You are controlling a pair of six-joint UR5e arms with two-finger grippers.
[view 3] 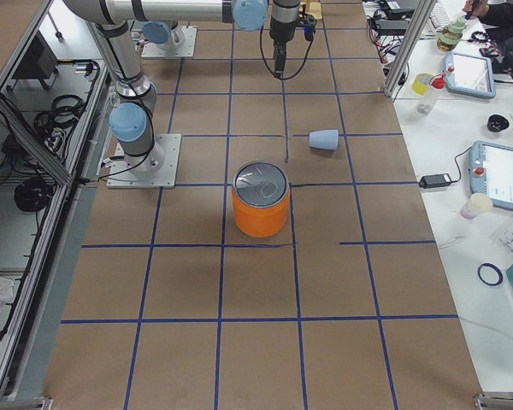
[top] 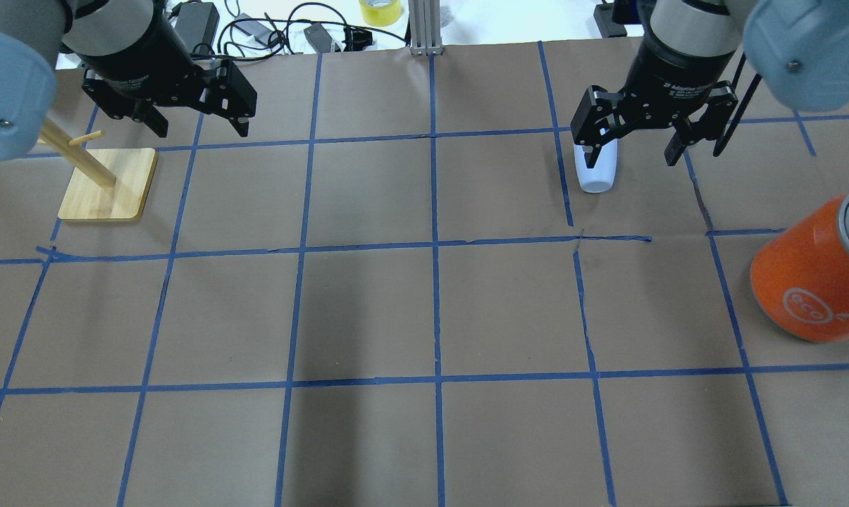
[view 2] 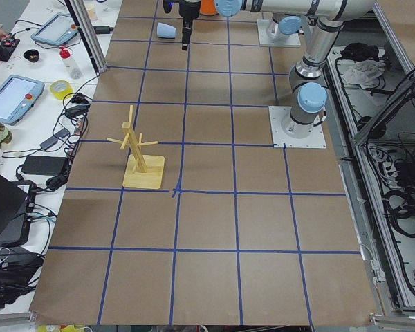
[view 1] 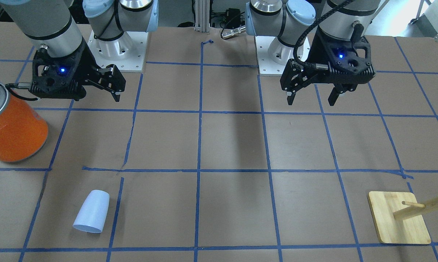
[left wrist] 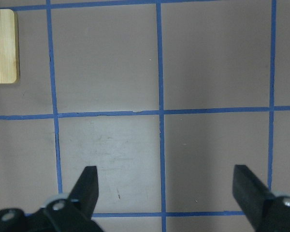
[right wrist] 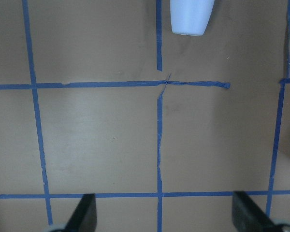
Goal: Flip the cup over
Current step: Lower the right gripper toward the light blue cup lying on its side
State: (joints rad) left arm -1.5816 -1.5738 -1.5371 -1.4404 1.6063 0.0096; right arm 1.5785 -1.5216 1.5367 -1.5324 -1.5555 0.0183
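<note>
The cup is a small pale blue tumbler lying on its side on the brown table, its wide end pointing away from the robot. It also shows in the overhead view, the right wrist view and the exterior right view. My right gripper is open and empty, held above the table on the robot's side of the cup, apart from it. My left gripper is open and empty above bare table; its fingers frame a tape crossing.
A large orange can with a silver lid stands on the right arm's side, nearer the robot than the cup. A wooden peg rack on a square base stands on the left arm's side. Blue tape lines grid the table.
</note>
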